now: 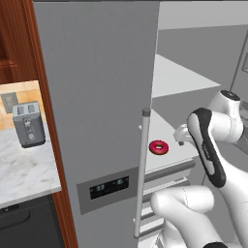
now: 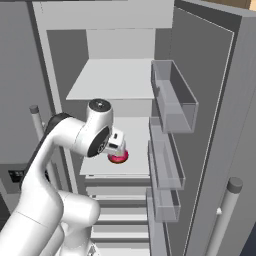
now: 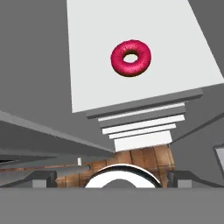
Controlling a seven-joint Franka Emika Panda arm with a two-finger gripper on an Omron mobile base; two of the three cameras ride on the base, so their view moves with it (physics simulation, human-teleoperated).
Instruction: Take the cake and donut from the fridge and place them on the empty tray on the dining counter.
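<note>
The fridge [image 1: 97, 97] has its left door closed and its right door [image 2: 215, 125] swung open. The donut [image 1: 158, 147], a ring with pink-red icing, lies alone on the middle white shelf [image 3: 87, 65], near its front. My gripper [image 2: 118, 144] hangs just above and in front of the donut [image 2: 119, 158], apart from it. In the hand view the donut [image 3: 131, 58] sits ahead of the open gripper [image 3: 112, 179], whose fingers stand wide apart with nothing between them. The cake, the empty tray and the dining counter are out of view.
The closed door's long bar handle [image 1: 141, 169] stands just left of the shelf. Clear bins [image 2: 172, 100] line the open door on the right. Another white shelf [image 2: 115, 80] lies above, drawers [image 2: 117, 210] below. A toaster [image 1: 28, 124] stands on the marble worktop [image 1: 24, 169] to the left.
</note>
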